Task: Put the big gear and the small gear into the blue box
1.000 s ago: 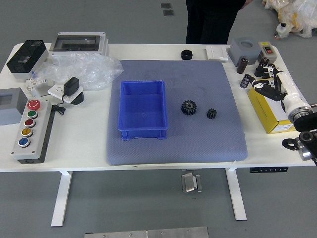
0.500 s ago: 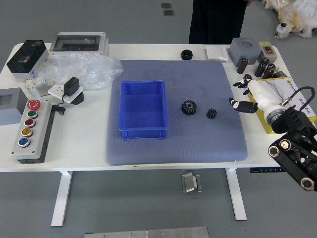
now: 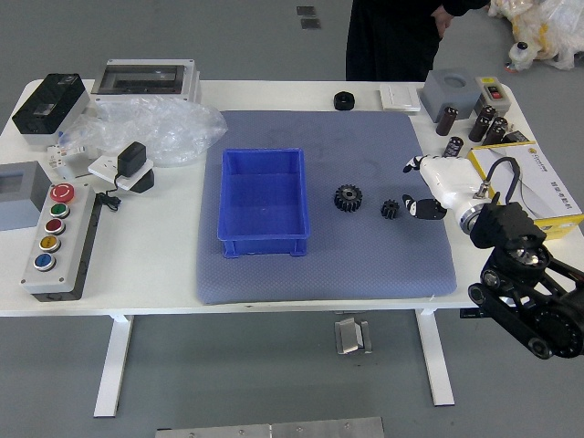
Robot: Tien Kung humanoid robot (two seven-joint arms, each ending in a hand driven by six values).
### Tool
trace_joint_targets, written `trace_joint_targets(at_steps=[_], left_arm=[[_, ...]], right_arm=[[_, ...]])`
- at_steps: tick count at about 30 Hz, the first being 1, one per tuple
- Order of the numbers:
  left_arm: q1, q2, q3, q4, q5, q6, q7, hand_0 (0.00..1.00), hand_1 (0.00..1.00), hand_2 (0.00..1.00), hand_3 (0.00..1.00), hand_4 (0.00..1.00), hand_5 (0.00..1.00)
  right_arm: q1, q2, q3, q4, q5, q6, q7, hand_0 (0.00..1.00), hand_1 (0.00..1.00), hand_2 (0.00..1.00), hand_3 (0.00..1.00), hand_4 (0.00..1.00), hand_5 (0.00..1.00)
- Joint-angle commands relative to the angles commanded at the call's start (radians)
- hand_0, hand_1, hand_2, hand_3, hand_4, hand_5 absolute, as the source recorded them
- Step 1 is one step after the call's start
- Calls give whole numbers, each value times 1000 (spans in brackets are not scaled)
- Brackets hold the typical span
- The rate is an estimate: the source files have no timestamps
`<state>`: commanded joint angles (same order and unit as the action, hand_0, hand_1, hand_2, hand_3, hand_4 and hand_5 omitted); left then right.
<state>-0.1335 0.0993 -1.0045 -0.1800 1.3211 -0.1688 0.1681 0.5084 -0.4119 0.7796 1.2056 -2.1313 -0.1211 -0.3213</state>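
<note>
My right hand (image 3: 413,187) reaches in over the mat's right part, its fingers spread and holding nothing. Just left of its fingertips the small black gear (image 3: 390,209) lies on the mat, apart from the hand as far as I can tell. Farther left is the big black gear (image 3: 348,198), also flat on the mat. The blue box (image 3: 264,198) stands open on the mat's left half, with nothing inside. My left hand is out of view.
A grey-blue mat (image 3: 365,265) covers the table's middle. Right of it are a yellow box (image 3: 550,187) and several dark cylinders (image 3: 446,120). A button panel (image 3: 62,241) and plastic wrap (image 3: 164,128) sit left. A person (image 3: 392,41) stands behind, one hand lowered.
My right hand has moved left from over the yellow box to beside the small gear, the arm coming further into view. The person has shifted slightly. Gears and blue box have not moved.
</note>
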Motion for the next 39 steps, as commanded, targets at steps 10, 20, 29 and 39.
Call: trace_joint_targets(at_steps=[10, 20, 29, 39], left_arm=[[2, 1, 2, 0, 3, -1, 2, 848, 816, 794, 821, 664, 305], [3, 0, 8, 0, 4, 0, 3, 848, 814, 794, 821, 664, 305], [2, -1, 8, 0, 5, -1, 2, 848, 815, 794, 821, 664, 305], [1, -4, 7, 0, 3, 0, 2, 848, 815, 794, 821, 663, 305]], right_arm=[[21, 20, -46, -20, 16, 16, -1, 690, 640, 753, 737, 614, 206], [17, 22, -60, -54, 30, 10, 13, 691, 639, 751, 741, 612, 201], [25, 37, -82, -106, 47, -4, 34, 691, 640, 752, 741, 611, 200], [41, 55, -91, -145, 52, -9, 44, 689, 638, 749, 738, 610, 200]])
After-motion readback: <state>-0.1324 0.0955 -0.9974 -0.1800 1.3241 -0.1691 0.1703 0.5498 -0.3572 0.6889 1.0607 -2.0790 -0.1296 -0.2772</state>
